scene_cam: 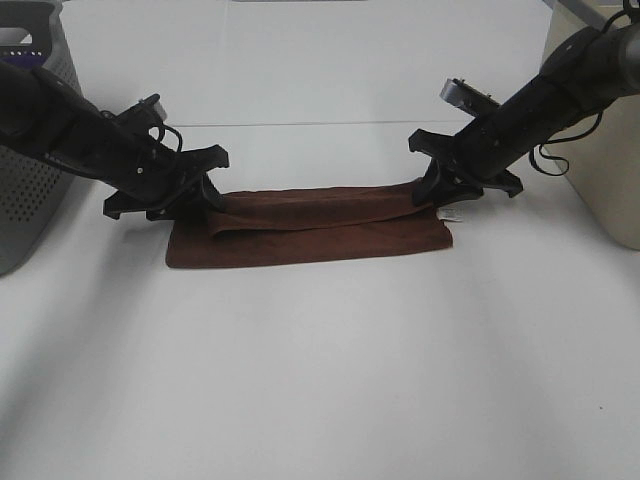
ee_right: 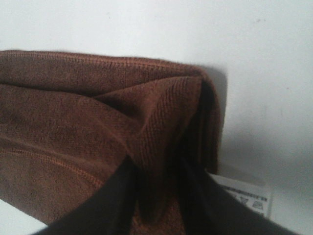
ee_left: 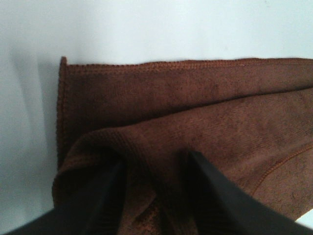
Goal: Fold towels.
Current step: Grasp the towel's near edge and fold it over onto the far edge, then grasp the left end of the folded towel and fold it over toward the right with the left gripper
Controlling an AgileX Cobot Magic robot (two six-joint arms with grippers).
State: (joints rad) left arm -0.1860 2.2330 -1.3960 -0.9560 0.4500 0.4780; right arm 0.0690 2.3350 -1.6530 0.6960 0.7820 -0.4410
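A brown towel lies on the white table, its far edge folded over toward the front. My left gripper is shut on the towel's far left corner; in the left wrist view the fingers pinch a bunched fold of the towel. My right gripper is shut on the towel's far right corner; in the right wrist view the fingers clamp a raised ridge of the towel. A white care label sticks out at that corner.
A grey perforated basket stands at the left edge. A beige bin stands at the right edge, close behind the right arm.
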